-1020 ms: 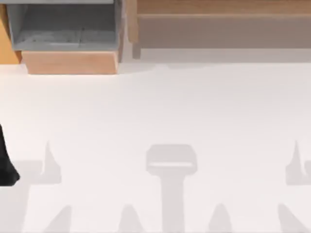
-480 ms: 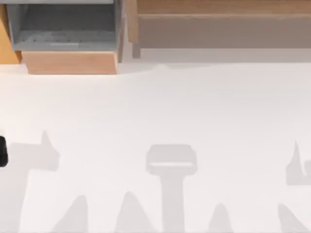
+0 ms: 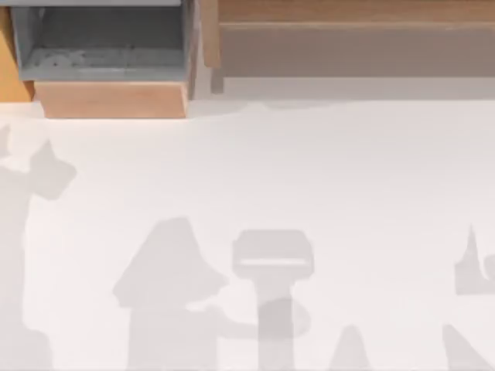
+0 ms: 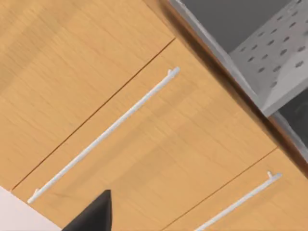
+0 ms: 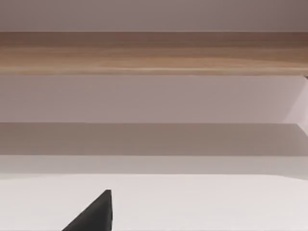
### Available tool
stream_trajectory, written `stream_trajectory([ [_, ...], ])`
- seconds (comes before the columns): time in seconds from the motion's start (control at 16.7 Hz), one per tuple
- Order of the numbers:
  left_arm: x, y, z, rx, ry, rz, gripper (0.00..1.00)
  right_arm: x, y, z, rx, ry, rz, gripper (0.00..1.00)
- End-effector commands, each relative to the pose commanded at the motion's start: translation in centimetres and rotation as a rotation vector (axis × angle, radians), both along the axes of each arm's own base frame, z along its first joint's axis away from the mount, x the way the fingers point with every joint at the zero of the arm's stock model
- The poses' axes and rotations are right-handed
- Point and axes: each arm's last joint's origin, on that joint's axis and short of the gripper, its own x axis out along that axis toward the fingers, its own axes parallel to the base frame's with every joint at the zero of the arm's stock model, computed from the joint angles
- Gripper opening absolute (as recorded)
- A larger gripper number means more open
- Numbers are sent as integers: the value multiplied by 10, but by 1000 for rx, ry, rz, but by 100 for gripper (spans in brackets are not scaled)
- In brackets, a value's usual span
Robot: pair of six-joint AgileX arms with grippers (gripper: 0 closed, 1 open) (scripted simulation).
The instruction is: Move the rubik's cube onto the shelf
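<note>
The shelf (image 3: pixel 348 39) stands along the desk's (image 3: pixel 309 170) far edge, just beside a wooden box (image 3: pixel 108 62). The left claw (image 4: pixel 94 214) faces cabinet drawers (image 4: pixel 144 144); its grip cannot be told. Searching there risks missing the cube altogether.

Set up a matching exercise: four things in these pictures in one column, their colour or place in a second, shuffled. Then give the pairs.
Things:
1. shelf
2. wooden box
3. table
4. rod handle

Descriptions:
A. white surface crossed by grey shadows
B. top view's upper left, grey interior
C. thin white bar on an orange-brown wooden panel
D. top view's upper right, long plank top

Pairs: 1-D, 2-B, 3-A, 4-C
</note>
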Motion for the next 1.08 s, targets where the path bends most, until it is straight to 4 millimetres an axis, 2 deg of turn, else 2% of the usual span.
stream_trajectory([
  [0.12, 36, 19, -3, 142, -6, -4, 100, 0, 0, 0, 0, 0, 0, 100],
  [0.24, 71, 40, -14, 281, -13, -8, 100, 0, 0, 0, 0, 0, 0, 100],
  [0.42, 117, 71, -46, 472, -21, -16, 100, 0, 0, 0, 0, 0, 0, 100],
  [0.54, 140, 89, -74, 582, -24, -23, 100, 0, 0, 0, 0, 0, 0, 100],
  [0.66, 157, 103, -101, 675, -26, -30, 100, 0, 0, 0, 0, 0, 0, 100],
  [0.84, 171, 115, -135, 770, -29, -42, 100, 0, 0, 0, 0, 0, 0, 100],
  [0.96, 175, 119, -146, 801, -31, -47, 100, 0, 0, 0, 0, 0, 0, 100],
  [1.08, 175, 119, -148, 807, -32, -48, 100, 0, 0, 0, 0, 0, 0, 100],
])
